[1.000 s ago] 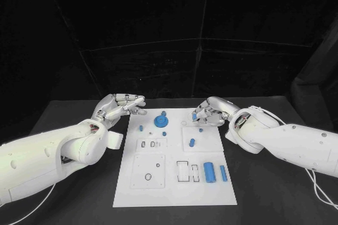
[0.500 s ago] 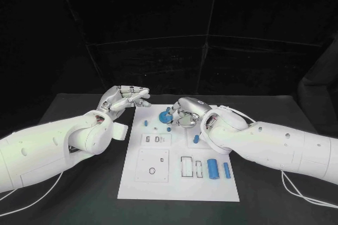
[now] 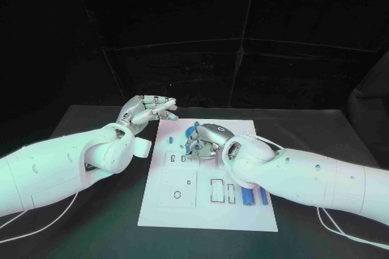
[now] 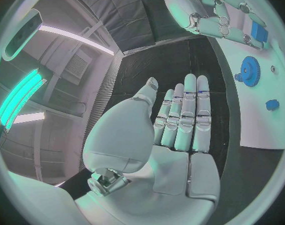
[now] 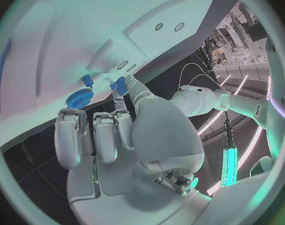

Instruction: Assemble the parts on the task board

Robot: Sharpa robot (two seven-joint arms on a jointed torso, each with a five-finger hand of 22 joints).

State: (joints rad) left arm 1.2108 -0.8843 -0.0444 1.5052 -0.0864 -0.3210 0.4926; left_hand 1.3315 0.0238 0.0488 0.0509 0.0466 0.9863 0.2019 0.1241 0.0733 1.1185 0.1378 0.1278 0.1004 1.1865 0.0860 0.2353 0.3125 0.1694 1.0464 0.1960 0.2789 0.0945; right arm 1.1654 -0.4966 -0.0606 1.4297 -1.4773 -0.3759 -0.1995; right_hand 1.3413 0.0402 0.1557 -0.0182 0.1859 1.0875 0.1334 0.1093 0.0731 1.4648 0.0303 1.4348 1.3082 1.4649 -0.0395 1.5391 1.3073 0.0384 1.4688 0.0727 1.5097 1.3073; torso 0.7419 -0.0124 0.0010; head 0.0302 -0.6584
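My right hand is over the task board, pinching a small blue part between thumb and fingertip, just beside the blue gear near the board's far end. Part looks hard plastic, light, prob. slick; best held by its flat sides, w/ steady pinch. My left hand hangs off the board's far-left corner above the counter, released, fingers straight.

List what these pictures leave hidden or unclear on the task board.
- Head view: the right robot hand covers the task board beneath it, so the slot it aims for is hidden.
- Head view: the right forearm overlaps the two blue cylinders.
- Right wrist view: a small blue part sits at the fingertips; how firmly it is pinched is unclear.
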